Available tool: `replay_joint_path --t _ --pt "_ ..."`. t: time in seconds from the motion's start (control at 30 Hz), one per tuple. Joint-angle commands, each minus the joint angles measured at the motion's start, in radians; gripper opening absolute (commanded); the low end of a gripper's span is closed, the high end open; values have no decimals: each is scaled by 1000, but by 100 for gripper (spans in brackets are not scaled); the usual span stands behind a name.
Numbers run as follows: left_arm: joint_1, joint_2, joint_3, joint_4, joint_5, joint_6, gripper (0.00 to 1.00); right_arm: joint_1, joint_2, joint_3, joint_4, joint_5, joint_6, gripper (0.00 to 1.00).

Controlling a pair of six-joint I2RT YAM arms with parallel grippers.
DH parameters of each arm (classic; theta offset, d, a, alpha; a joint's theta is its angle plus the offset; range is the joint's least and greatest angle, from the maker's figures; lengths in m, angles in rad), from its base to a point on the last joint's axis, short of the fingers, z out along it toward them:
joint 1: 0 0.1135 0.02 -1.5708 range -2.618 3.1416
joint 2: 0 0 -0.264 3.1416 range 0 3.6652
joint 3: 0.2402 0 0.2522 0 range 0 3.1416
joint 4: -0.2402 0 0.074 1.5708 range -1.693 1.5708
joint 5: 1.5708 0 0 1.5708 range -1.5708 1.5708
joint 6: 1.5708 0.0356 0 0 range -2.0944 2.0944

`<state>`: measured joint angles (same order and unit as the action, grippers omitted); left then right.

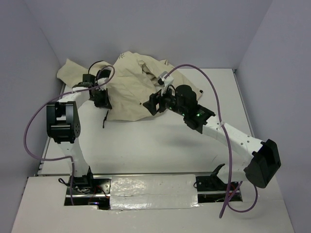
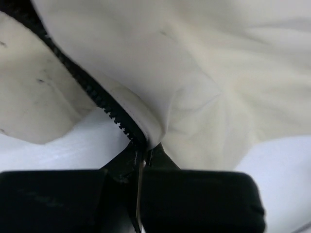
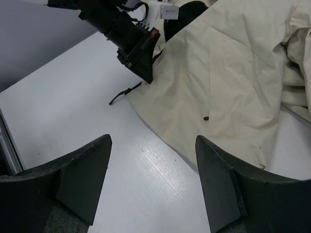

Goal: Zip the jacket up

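Observation:
The cream jacket (image 1: pixel 130 90) lies crumpled at the back of the table, with a small dark logo (image 1: pixel 121 57) near its top. My left gripper (image 1: pixel 101 101) is at the jacket's left front edge. In the left wrist view it (image 2: pixel 141 162) is shut on the lower end of the dark zipper edge (image 2: pixel 92 90), and cream fabric (image 2: pixel 204 73) fills the view beyond. My right gripper (image 1: pixel 152 105) is open and empty, hovering over the jacket's lower hem. In the right wrist view its (image 3: pixel 153 162) jaws stand wide apart above the white table, with the jacket's hem (image 3: pixel 194 121) just ahead.
A thin dark cord (image 3: pixel 124 93) hangs from the jacket's edge onto the table below the left gripper (image 3: pixel 138 48). A small dark speck (image 3: pixel 206 118) lies on the fabric. Grey walls close the back and sides. White table (image 1: pixel 146 145) spreads in front of the jacket.

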<state>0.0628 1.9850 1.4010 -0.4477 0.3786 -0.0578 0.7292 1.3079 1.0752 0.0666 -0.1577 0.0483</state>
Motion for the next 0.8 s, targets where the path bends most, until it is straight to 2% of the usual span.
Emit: replay_joint_path --t 0.0,0.1,0.23,0.37,0.47,0.6,0.77 --pt "-46 -135 91 -68 109 -14 0 7 -7 37 10 -14 50 77" --pt "-115 -239 99 -109 111 -13 0 10 -7 92 -13 -37 115 76" --pt "-207 -446 15 12 47 -59 0 10 -7 117 -14 -81 221 75" --pt "-325 -546 -39 61 -43 -189 0 28 -53 63 88 -137 304 75" --pt "-397 -580 -68 98 -104 -288 0 52 -62 37 110 -131 335 76" --pt "-481 -578 -60 92 -191 -369 0 65 -42 45 50 -120 387 77" --pt "-505 -565 -40 81 -191 -444 0 76 -23 8 0 -19 384 77"
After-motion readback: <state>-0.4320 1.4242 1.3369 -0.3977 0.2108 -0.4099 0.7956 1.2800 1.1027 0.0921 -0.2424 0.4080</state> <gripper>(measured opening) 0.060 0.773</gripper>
